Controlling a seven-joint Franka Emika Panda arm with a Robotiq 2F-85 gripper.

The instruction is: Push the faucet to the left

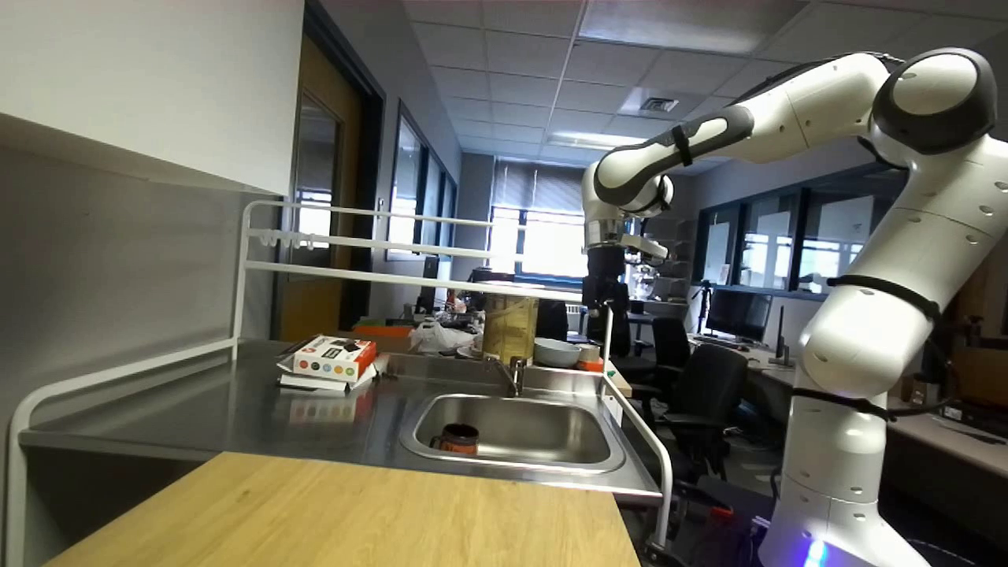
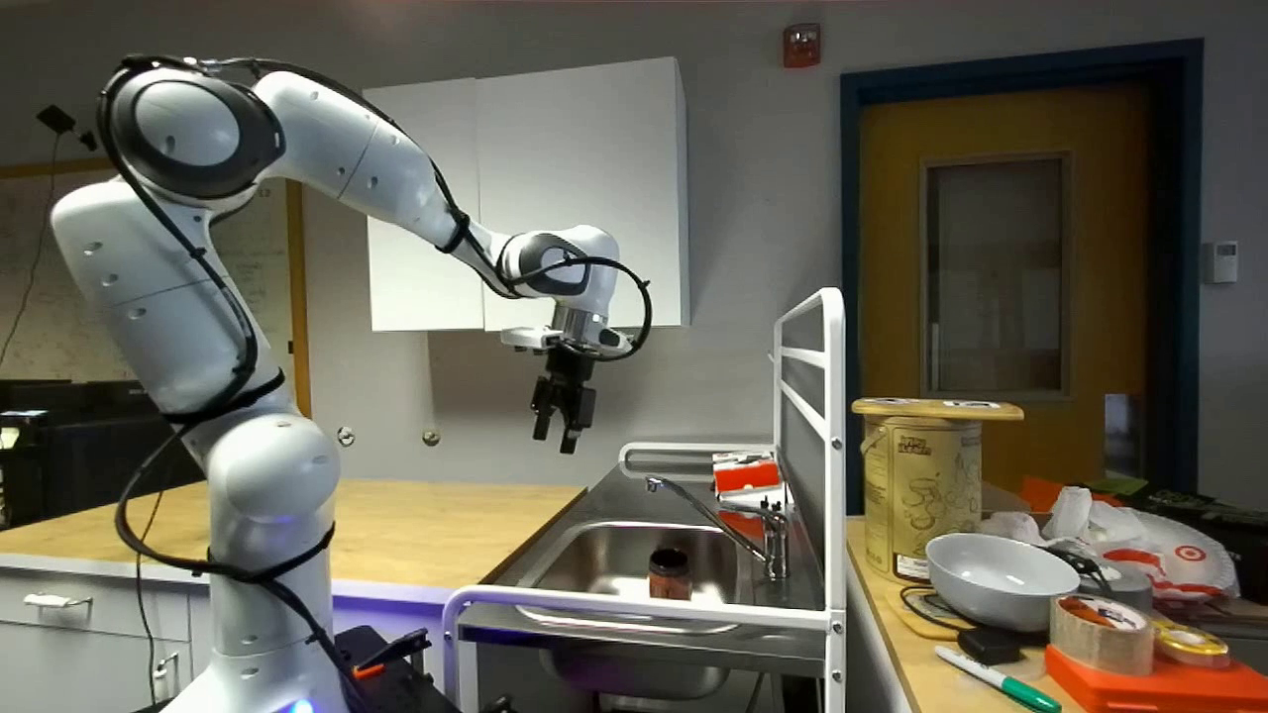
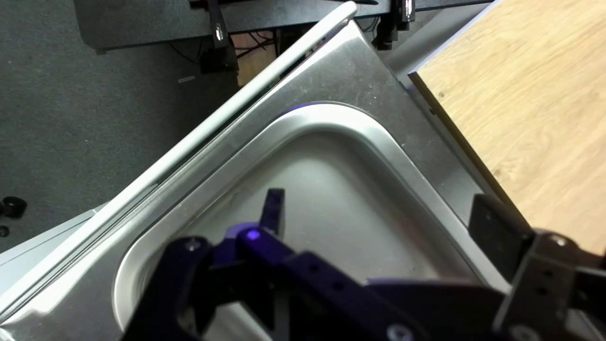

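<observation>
The faucet (image 1: 516,376) is a slim metal tap at the back edge of the steel sink (image 1: 614,457). In an exterior view its long spout and upright body (image 2: 776,550) show clearly, with the spout reaching out over the basin. It does not show in the wrist view. My gripper (image 1: 605,309) points down well above the sink and apart from the faucet, higher than it. In an exterior view the two fingers (image 2: 556,436) are spread with nothing between them. In the wrist view the fingers (image 3: 384,218) stand wide apart over the basin (image 3: 341,113).
A dark mug (image 2: 671,574) stands in the sink. A white rack (image 2: 830,416) with rails rises behind the faucet. Boxes (image 1: 335,358) lie on the steel counter. A wooden top (image 1: 378,512) adjoins the sink. A tan canister (image 2: 921,495) and a bowl (image 2: 1001,584) stand behind the rack.
</observation>
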